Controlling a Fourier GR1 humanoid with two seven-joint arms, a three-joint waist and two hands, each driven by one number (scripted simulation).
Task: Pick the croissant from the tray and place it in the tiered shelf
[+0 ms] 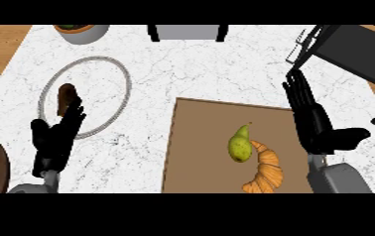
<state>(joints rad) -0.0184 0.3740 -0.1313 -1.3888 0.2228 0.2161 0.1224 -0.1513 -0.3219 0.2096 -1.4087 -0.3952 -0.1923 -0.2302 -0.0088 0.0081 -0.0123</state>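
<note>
The golden croissant (267, 169) lies on the brown tray (201, 146), near its front right part, touching a green pear (239, 144) on its left. My right hand (311, 118) hovers open just right of the tray, fingers straight and pointing away, thumb out to the right; it holds nothing. At the top right corner the dark tiered shelf (333, 44) shows only in part. My left hand (55, 138) rests open at the lower left, fingers up.
A round plate (121, 76) with a grey rim lies at left, holding a dark brown item (67, 98) just beyond my left hand. A pot (82, 31) stands at the top left and a dark-framed object (187, 31) at top centre.
</note>
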